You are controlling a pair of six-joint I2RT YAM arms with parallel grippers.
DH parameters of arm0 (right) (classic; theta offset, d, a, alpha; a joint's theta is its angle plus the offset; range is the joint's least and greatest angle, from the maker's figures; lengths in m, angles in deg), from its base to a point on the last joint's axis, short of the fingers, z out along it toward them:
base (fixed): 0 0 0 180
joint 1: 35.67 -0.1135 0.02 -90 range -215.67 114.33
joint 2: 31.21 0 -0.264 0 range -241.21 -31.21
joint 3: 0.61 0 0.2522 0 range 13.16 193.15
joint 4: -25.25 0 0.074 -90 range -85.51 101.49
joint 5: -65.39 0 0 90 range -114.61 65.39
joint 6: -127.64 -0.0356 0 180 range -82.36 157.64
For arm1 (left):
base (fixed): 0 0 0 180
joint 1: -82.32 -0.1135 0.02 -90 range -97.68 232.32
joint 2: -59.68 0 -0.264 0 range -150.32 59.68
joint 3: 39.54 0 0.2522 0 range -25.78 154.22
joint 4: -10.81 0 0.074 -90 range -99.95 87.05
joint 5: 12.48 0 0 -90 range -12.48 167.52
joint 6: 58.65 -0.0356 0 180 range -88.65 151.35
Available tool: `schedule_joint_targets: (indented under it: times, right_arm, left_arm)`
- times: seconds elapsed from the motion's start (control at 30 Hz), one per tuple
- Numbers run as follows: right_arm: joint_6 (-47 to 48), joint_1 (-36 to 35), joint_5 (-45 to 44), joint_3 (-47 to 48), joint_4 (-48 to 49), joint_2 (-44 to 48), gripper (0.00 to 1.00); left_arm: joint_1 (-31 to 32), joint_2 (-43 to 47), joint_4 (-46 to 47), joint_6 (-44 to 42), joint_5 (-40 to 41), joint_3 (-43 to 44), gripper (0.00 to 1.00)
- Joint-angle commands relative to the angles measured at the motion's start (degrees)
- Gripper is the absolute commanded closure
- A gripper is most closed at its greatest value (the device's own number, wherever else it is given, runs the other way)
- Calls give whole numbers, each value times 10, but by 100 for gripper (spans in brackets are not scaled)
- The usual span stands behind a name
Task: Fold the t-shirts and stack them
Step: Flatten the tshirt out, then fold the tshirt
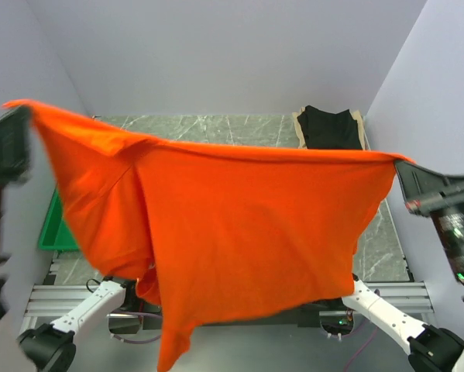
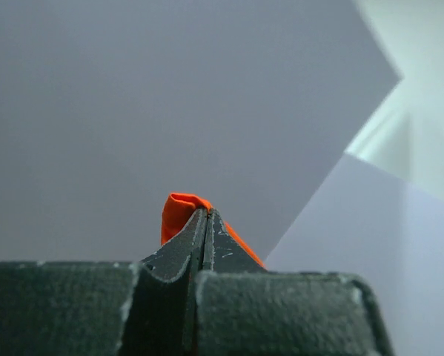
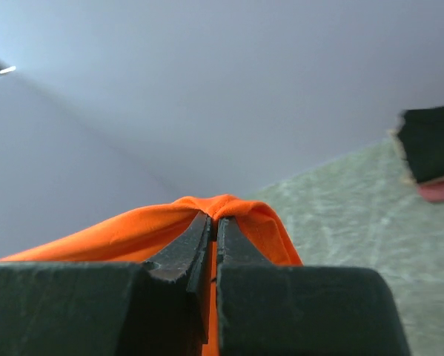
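Note:
The large orange t-shirt (image 1: pixel 232 232) hangs spread in the air between my two grippers, high above the table, and hides most of it. My left gripper (image 1: pixel 18 116) is shut on its left corner; the cloth pokes out past the tips in the left wrist view (image 2: pixel 179 215). My right gripper (image 1: pixel 402 167) is shut on its right corner; the orange cloth wraps over the tips in the right wrist view (image 3: pixel 229 211). A folded black t-shirt (image 1: pixel 330 128) lies on a beige one (image 1: pixel 298 124) at the back right. The pink one (image 3: pixel 440 189) shows under them.
The green tray (image 1: pixel 53 229) sits at the table's left edge, mostly hidden by the orange cloth. The marble table top (image 1: pixel 216 128) shows at the back. Grey walls close in the left, back and right sides.

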Motion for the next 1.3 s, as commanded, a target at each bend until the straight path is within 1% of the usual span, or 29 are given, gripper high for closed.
schedule_joint_targets:
  times: [0.0,0.03,0.07,0.13,0.17,0.2,0.23,0.27,0.3,0.33,0.37,0.4,0.43,0.47,0.5,0.53,0.57,0.6,0.67,0.7,0.73,0.83,0.93,1.03,1.1,1.13,1.17,1.23,1.27]
  right_arm:
    - [8,0,-157,-31,2,-63,100]
    - [3,0,-180,-38,-8,-81,100]
    - [-2,0,-230,-57,-11,-100,100]
    - [-29,18,-254,-92,1,-151,100]
    - [-29,37,-201,-143,18,-165,100]
    - [-21,116,-124,-176,49,-185,100]
    - [-16,156,-62,-212,118,-194,100]
    - [-18,191,-20,-287,154,-202,100]
    - [-16,226,24,-319,188,-228,100]
    - [-15,239,33,-346,244,-246,100]
    - [-3,248,46,-381,267,-269,100]
    - [9,258,81,-387,285,-324,100]
    - [19,274,95,-390,325,-357,100]
    - [37,282,107,-376,333,-391,100]
    - [45,292,122,-359,335,-464,100]
    - [52,304,157,-340,330,-501,100]
    - [66,307,170,-291,319,-537,100]
    - [70,309,178,-266,310,-598,100]
    - [77,310,185,-205,283,-651,100]
    - [81,309,186,-188,276,-685,100]
    - [83,309,185,-179,274,-696,100]
    - [84,309,161,-162,276,-711,100]
    - [84,309,150,-166,275,-705,100]
    - [85,309,157,-171,267,-697,100]
    - [85,309,164,-182,262,-686,100]
    - [86,309,165,-182,260,-681,100]
    - [86,309,166,-191,259,-675,100]
    - [88,309,162,-200,253,-657,100]
    - [87,309,162,-211,253,-645,100]
  left_arm:
    - [-3,-94,28,-28,89,-87,99]
    - [-3,-109,42,-35,102,-101,99]
    - [-4,-125,46,-45,113,-123,99]
    - [-4,-180,81,-72,111,-150,99]
    - [-9,-198,101,-78,113,-184,99]
    - [-14,-236,121,-88,104,-202,99]
    - [-20,-257,140,-100,90,-222,99]
    - [-31,-278,191,-110,60,-260,99]
    - [-35,-329,210,-120,43,-276,99]
    - [-38,-357,233,-123,35,-288,99]
    - [-43,-388,273,-130,12,-299,99]
    - [-45,-457,286,-130,3,-296,100]
    - [-46,-497,290,-129,-11,-284,99]
    - [-46,-537,291,-129,-32,-239,99]
    - [-46,-614,288,-126,-48,-213,99]
    - [-46,-653,287,-127,-54,-184,99]
    - [-46,-690,277,-121,-60,-119,99]
    - [-46,-753,263,-116,-75,-88,100]
    - [-45,-805,260,-102,-85,-16,100]
    - [-45,-842,264,-101,-95,-2,99]
    - [-45,-855,275,-95,-95,8,99]
    - [-44,-875,285,-86,-91,19,99]
    - [-44,-841,297,-74,-91,-35,100]
    - [-44,-774,304,-52,-63,-117,100]
    - [-43,-713,317,-26,-29,-221,100]
    - [-43,-693,319,-16,-17,-221,100]
    - [-42,-673,321,-7,-5,-268,100]
    - [-40,-619,313,23,6,-310,100]
    - [-36,-584,309,33,20,-350,100]
